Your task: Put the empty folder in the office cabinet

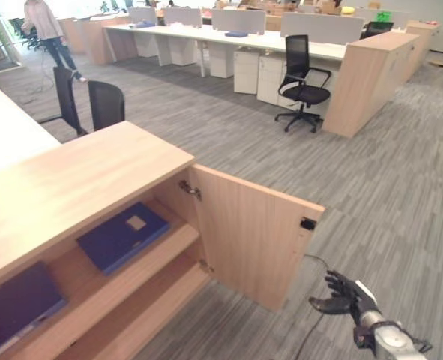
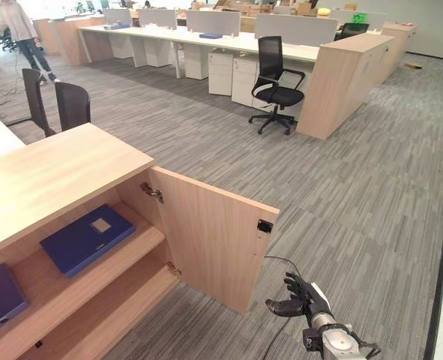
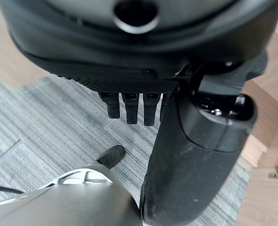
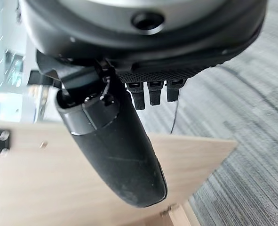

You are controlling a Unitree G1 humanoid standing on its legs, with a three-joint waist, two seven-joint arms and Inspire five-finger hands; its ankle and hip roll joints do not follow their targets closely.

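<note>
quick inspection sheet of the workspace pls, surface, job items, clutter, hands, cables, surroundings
surface: wooden cabinet, its door swung open; grey carpet floor.
job's things: blue folder lying flat on the upper shelf; a second dark blue folder further left on the same shelf.
clutter: nothing seen.
hands: right hand low beside the open door, fingers relaxed, holding nothing; left hand over the carpet, fingers relaxed, holding nothing.
cables: a thin black cable on the carpet by the open door.
surroundings: black office chair by a row of desks; a person walking far off.
</note>
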